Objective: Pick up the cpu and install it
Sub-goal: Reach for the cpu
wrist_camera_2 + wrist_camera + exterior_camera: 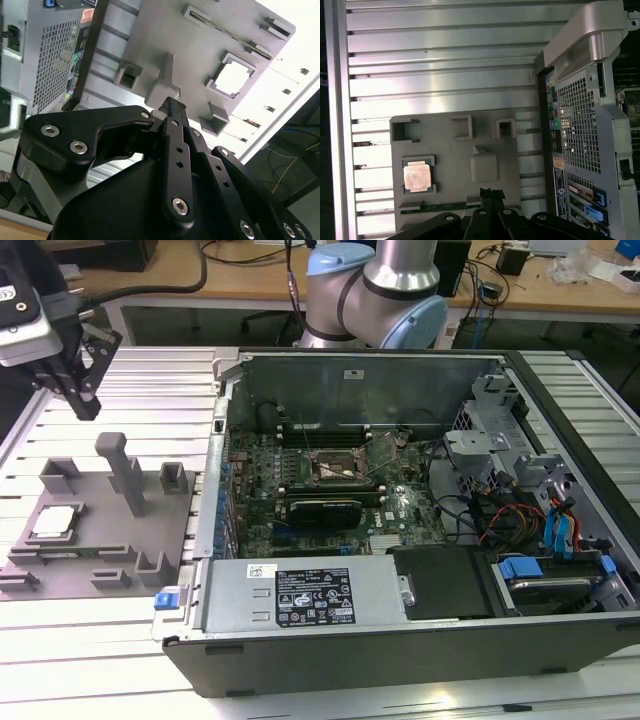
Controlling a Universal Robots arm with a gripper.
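cpu (55, 523): lies flat in the grey fixture (100, 532), untouched.
Handling: probably light, stiff, thin, fragile; take by opposite edges.
gripper (490, 192): clenched, holding nothing.

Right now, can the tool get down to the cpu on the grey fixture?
Probably yes. The cpu lies uncovered in its pocket on the grey fixture, and the tool hangs above that fixture, holding nothing. The fixture's tall post stands apart from the cpu, so a descent from above looks clear.
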